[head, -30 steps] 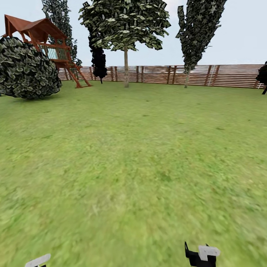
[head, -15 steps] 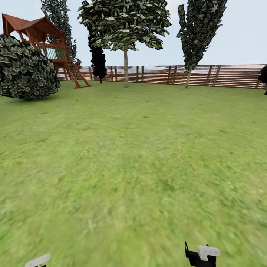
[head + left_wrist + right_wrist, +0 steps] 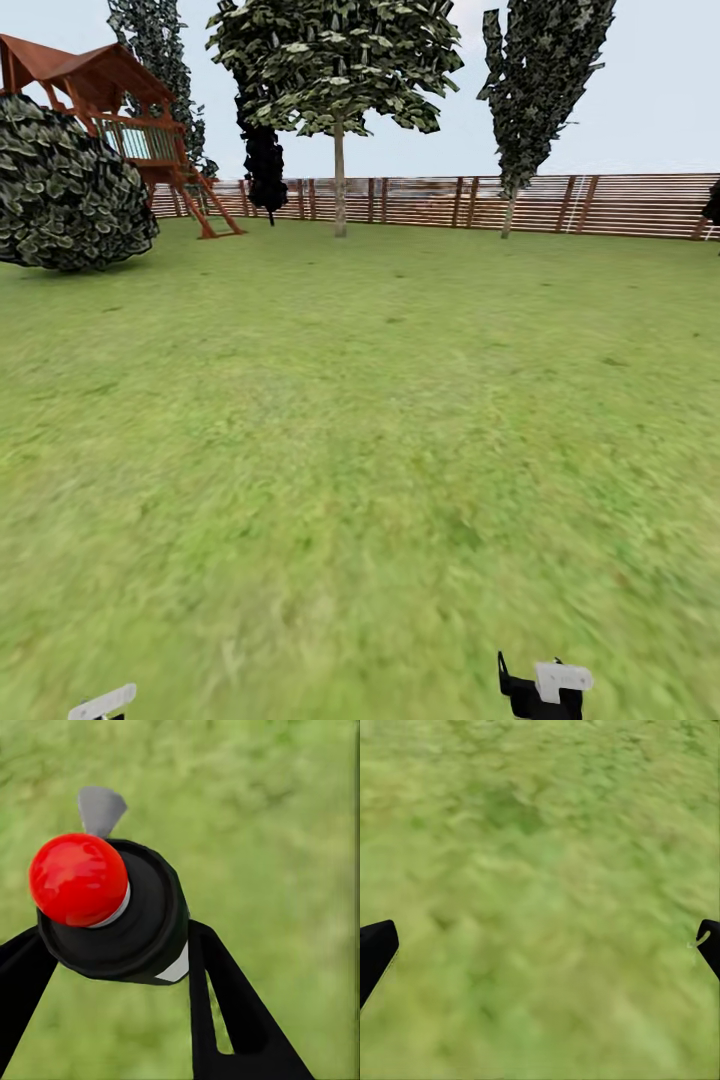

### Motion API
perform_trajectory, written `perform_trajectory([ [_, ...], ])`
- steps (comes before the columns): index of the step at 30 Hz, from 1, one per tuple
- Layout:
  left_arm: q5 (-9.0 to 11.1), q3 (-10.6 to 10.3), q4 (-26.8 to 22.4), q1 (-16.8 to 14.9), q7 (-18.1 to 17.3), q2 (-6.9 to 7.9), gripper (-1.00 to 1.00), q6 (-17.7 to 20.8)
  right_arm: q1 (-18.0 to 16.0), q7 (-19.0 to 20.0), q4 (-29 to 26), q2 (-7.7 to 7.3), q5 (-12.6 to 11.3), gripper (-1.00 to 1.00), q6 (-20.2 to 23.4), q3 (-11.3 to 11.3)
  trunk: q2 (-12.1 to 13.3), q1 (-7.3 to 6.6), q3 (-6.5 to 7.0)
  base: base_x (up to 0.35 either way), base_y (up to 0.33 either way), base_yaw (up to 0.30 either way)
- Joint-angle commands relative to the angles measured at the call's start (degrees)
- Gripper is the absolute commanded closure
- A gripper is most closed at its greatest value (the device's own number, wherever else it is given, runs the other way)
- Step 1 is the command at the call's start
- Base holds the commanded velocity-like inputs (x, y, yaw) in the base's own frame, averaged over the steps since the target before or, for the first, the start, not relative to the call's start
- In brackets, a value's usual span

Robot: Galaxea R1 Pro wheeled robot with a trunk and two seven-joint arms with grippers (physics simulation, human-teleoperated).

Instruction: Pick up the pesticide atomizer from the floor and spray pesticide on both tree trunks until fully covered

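The left gripper (image 3: 112, 967) has its 2 black fingers (image 3: 225, 1012) clamped on the atomizer (image 3: 112, 907), whose red tip (image 3: 78, 879) and grey trigger (image 3: 100, 810) face up toward the wrist camera. The right gripper (image 3: 540, 945) hangs over lawn with fingers (image 3: 375, 952) spread wide, holding nothing. Ahead, a broad tree (image 3: 340, 120) stands near the slat fence (image 3: 620, 205), a bush (image 3: 65, 190) and playhouse (image 3: 110, 90) to the left.
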Motion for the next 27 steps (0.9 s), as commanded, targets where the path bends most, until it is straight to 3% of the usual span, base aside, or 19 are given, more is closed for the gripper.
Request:
perform_trajectory([
  [1, -0.12, 0.28, 0.03, -0.02, 0.03, -0.01, 1.0, -0.16, -0.05, -0.32, 0.08, 0.02, 0.62, -1.0, -0.19, -0.28, -0.02, 0.03, -0.05, 0.34, 0.0, 0.0],
  [27, -0.12, 0.28, 0.03, -0.02, 0.03, 0.01, 1.0, -0.16, -0.05, -0.32, 0.08, 0.04, 0.64, -1.0, -0.19, -0.28, -0.02, 0.03, -0.05, 0.34, 0.0, 0.0],
])
